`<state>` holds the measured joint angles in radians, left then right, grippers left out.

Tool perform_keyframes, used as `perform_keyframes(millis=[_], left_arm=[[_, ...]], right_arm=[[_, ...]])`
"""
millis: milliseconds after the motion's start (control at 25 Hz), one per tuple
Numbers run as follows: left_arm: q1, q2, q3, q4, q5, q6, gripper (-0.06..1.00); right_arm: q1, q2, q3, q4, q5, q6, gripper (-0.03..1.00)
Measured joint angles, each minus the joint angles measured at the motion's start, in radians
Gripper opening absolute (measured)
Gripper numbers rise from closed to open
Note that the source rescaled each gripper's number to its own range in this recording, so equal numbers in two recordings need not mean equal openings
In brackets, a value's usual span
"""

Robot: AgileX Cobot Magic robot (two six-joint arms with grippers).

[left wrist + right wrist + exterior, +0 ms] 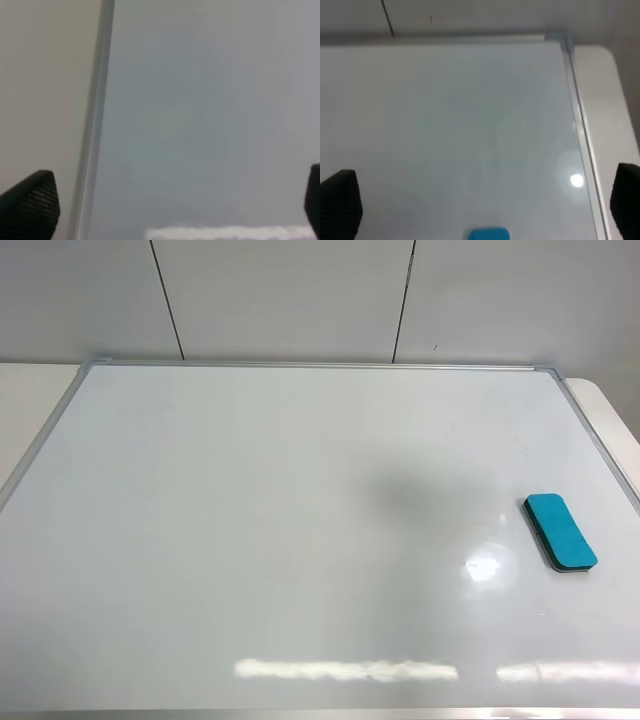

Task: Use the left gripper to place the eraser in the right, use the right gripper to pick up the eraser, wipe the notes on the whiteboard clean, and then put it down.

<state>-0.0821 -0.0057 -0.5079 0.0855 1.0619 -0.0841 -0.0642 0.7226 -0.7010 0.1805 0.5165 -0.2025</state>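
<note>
Glare streaks along near edge of whiteboard (300,540), closest to high camera. Board flat on pale table (30,400), silver frame all round, grey panelled wall (290,295) behind. Eraser (560,531) lying on board at right side, near right frame but not touching it, long axis roughly front-to-back, teal top up, dark felt base down. Also showing at edge of right wrist view (488,233), between the fingertips' line of sight.

No notes (400,495) legible anywhere; only a faint grey smudge or shadow mid-board, cannot tell which. Looks wiped, eraser already set down.

Left pincer (170,205) apart, fingertips (30,205) at far corners of its view, holding nothing, hanging over board's left frame. Right pincer (485,205) apart too, fingers (340,207) wide, empty, above eraser's area. Neither arm visible from high camera.

Handling guess: light, rigid plastic shell, soft felt underside, not fragile. Likely slides easily on glossy surface, so nudging sideways could skate it. Best hold across the two long sides, mid-length, coming straight down.

Nothing else on board, nothing blocking approach; right frame edge the only nearby obstacle.
</note>
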Motion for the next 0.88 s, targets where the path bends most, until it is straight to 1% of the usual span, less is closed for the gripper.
perform_keyframes(millis=[80, 240, 400, 520, 640, 760, 800, 880], left_arm=[[0.0, 0.0, 0.0, 0.0, 0.0, 0.0, 1.0], [0.0, 0.0, 0.0, 0.0, 0.0, 0.0, 1.0], [0.0, 0.0, 0.0, 0.0, 0.0, 0.0, 1.0], [0.0, 0.0, 0.0, 0.0, 0.0, 0.0, 1.0], [0.0, 0.0, 0.0, 0.0, 0.0, 0.0, 1.0], [0.0, 0.0, 0.0, 0.0, 0.0, 0.0, 1.0], [0.0, 0.0, 0.0, 0.0, 0.0, 0.0, 1.0], [0.0, 0.0, 0.0, 0.0, 0.0, 0.0, 1.0]], right_arm=[[0.0, -0.114, 0.0, 0.005, 0.019, 0.0, 1.0], [0.0, -0.302, 0.0, 0.047, 0.057, 0.004, 1.0], [0.0, -0.424, 0.0, 0.09, 0.117, 0.006, 1.0], [0.0, -0.461, 0.0, 0.094, 0.235, 0.007, 1.0], [0.0, -0.464, 0.003, 0.094, 0.411, 0.007, 1.0], [0.0, -0.464, 0.003, 0.083, 0.551, 0.007, 1.0], [0.0, -0.464, 0.003, 0.068, 0.589, 0.007, 1.0], [0.0, -0.468, 0.008, 0.026, 0.628, 0.008, 1.0]])
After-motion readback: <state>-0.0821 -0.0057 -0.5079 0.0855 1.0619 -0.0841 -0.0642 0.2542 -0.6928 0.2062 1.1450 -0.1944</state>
